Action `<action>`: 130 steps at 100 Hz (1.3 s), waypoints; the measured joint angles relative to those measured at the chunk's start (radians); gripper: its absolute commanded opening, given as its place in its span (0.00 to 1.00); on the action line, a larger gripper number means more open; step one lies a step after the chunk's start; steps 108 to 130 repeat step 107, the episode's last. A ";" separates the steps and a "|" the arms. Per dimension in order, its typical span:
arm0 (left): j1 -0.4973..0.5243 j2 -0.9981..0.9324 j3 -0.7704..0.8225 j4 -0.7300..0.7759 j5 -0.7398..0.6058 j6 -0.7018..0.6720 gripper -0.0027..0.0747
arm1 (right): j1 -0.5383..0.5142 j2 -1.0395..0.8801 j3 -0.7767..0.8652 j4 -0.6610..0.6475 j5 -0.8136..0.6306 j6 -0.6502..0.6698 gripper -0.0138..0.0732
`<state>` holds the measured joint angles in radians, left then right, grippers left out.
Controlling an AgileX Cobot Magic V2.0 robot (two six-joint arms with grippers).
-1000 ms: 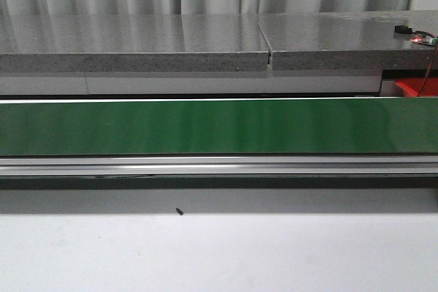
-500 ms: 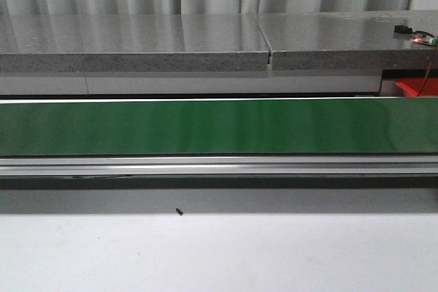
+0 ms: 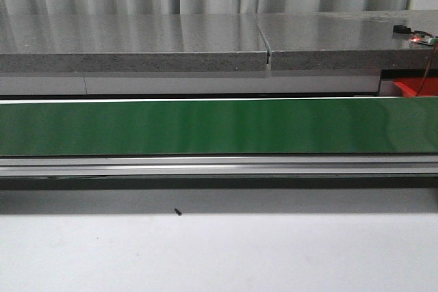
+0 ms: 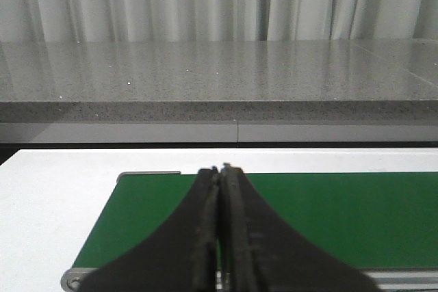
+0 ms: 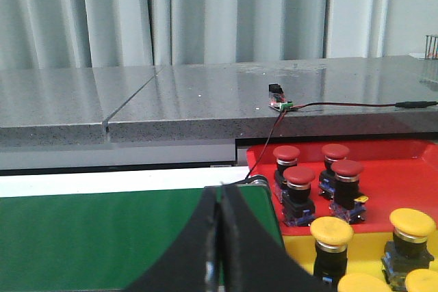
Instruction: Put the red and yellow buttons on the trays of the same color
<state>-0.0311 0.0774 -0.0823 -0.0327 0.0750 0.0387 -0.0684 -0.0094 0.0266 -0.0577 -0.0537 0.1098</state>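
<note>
In the right wrist view several red buttons (image 5: 299, 176) stand upright on a red tray (image 5: 390, 179). Several yellow buttons (image 5: 331, 232) stand on a yellow tray (image 5: 367, 251) beside it. My right gripper (image 5: 220, 193) is shut and empty over the end of the green belt (image 5: 102, 234), just beside the trays. My left gripper (image 4: 220, 171) is shut and empty over the other end of the belt (image 4: 328, 217). The front view shows the bare belt (image 3: 219, 126) and a corner of the red tray (image 3: 414, 88). Neither gripper shows there.
A grey stone counter (image 3: 171, 46) runs behind the belt. A small circuit board with a red wire (image 5: 279, 105) lies on it above the red tray. A tiny dark speck (image 3: 178, 212) lies on the white table in front of the belt's metal rail (image 3: 219, 165).
</note>
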 measured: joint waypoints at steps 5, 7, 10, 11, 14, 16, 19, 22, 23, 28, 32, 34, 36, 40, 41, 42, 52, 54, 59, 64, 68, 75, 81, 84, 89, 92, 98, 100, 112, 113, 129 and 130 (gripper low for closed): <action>0.000 -0.028 0.033 0.000 -0.016 0.000 0.01 | 0.000 0.000 0.000 0.000 0.000 0.000 0.09; 0.000 -0.041 0.048 0.000 -0.023 0.000 0.01 | 0.000 0.000 0.000 0.000 0.000 0.000 0.09; 0.000 -0.058 0.073 0.000 -0.037 0.000 0.01 | 0.000 0.000 0.000 0.000 0.000 0.000 0.09; 0.000 -0.062 0.077 0.000 -0.040 0.000 0.01 | 0.000 0.000 0.000 0.000 0.000 -0.002 0.09; 0.000 -0.076 0.083 -0.002 -0.039 0.000 0.01 | 0.000 0.000 0.000 0.000 0.000 -0.002 0.09; 0.000 -0.078 0.083 -0.002 -0.039 0.000 0.01 | 0.000 0.000 0.000 0.000 0.000 -0.002 0.09; 0.000 -0.083 0.083 -0.004 -0.055 0.000 0.01 | 0.000 0.000 0.000 0.000 0.000 -0.002 0.09; 0.000 -0.083 0.083 -0.004 -0.066 -0.002 0.01 | 0.000 0.000 0.000 0.000 -0.001 -0.002 0.09; 0.000 -0.083 0.083 -0.004 -0.066 -0.002 0.01 | 0.000 0.000 0.000 0.000 -0.003 -0.002 0.09; 0.000 -0.083 0.083 -0.004 -0.060 -0.002 0.01 | 0.000 0.000 0.000 0.000 -0.002 -0.002 0.09; 0.000 -0.083 0.083 -0.004 -0.063 -0.003 0.01 | 0.000 0.000 0.000 0.000 -0.002 -0.002 0.09; 0.000 -0.083 0.083 -0.004 -0.065 -0.003 0.01 | 0.000 0.000 0.000 0.000 -0.002 -0.002 0.09; 0.000 -0.083 0.083 -0.004 -0.065 -0.005 0.01 | 0.000 0.000 0.000 0.000 -0.002 -0.002 0.09; 0.000 -0.083 0.083 -0.002 -0.065 -0.005 0.01 | 0.000 0.000 0.000 0.000 -0.002 -0.002 0.09; 0.000 -0.083 0.083 -0.002 -0.065 -0.005 0.01 | 0.000 0.000 0.000 0.000 -0.002 -0.002 0.09; 0.000 -0.083 0.083 -0.002 -0.065 -0.005 0.01 | 0.000 0.000 0.000 0.000 -0.002 -0.002 0.09; 0.000 -0.083 0.083 -0.001 -0.075 -0.005 0.01 | 0.000 0.000 0.000 0.000 -0.002 -0.002 0.09; 0.000 -0.083 0.083 -0.001 -0.075 -0.005 0.01 | 0.000 0.000 0.000 0.000 -0.002 -0.002 0.09; 0.000 -0.083 0.083 -0.001 -0.075 -0.007 0.01 | 0.000 0.000 0.000 0.000 -0.002 -0.002 0.09; 0.000 -0.083 0.083 -0.001 -0.075 -0.007 0.01 | 0.000 0.000 0.000 0.000 -0.002 -0.002 0.09; 0.000 -0.083 0.083 -0.001 -0.075 -0.007 0.01 | 0.000 0.000 0.000 0.000 -0.002 -0.002 0.09; 0.000 -0.083 0.083 -0.001 -0.075 -0.007 0.01 | 0.000 0.000 0.000 0.000 -0.002 -0.002 0.09; 0.000 -0.083 0.083 -0.001 -0.075 -0.007 0.01 | 0.000 0.000 0.000 0.000 -0.002 -0.002 0.09; 0.000 -0.083 0.083 -0.001 -0.075 -0.007 0.01 | 0.000 0.000 0.000 0.000 -0.002 -0.002 0.09; 0.000 -0.083 0.083 -0.001 -0.075 -0.007 0.01 | 0.000 0.000 0.000 0.000 -0.002 -0.002 0.09; 0.000 -0.083 0.083 -0.001 -0.075 -0.007 0.01 | 0.000 0.000 0.000 0.000 -0.002 -0.002 0.09; 0.000 -0.083 0.083 -0.001 -0.075 -0.007 0.01 | 0.000 0.000 0.000 0.000 -0.002 -0.002 0.09; 0.000 -0.083 0.083 -0.001 -0.075 -0.007 0.01 | 0.000 0.000 0.000 0.000 -0.002 -0.002 0.09; 0.000 -0.083 0.083 -0.001 -0.075 -0.007 0.01 | 0.000 0.000 0.000 0.000 -0.002 -0.002 0.09; 0.000 -0.083 0.083 -0.001 -0.075 -0.007 0.01 | 0.000 0.000 0.000 0.000 -0.002 -0.002 0.09; 0.000 -0.083 0.083 -0.001 -0.075 -0.007 0.01 | 0.000 0.000 0.000 0.000 -0.002 -0.002 0.09; 0.000 -0.083 0.083 -0.001 -0.075 -0.007 0.01 | 0.000 0.000 0.000 0.000 -0.002 -0.002 0.09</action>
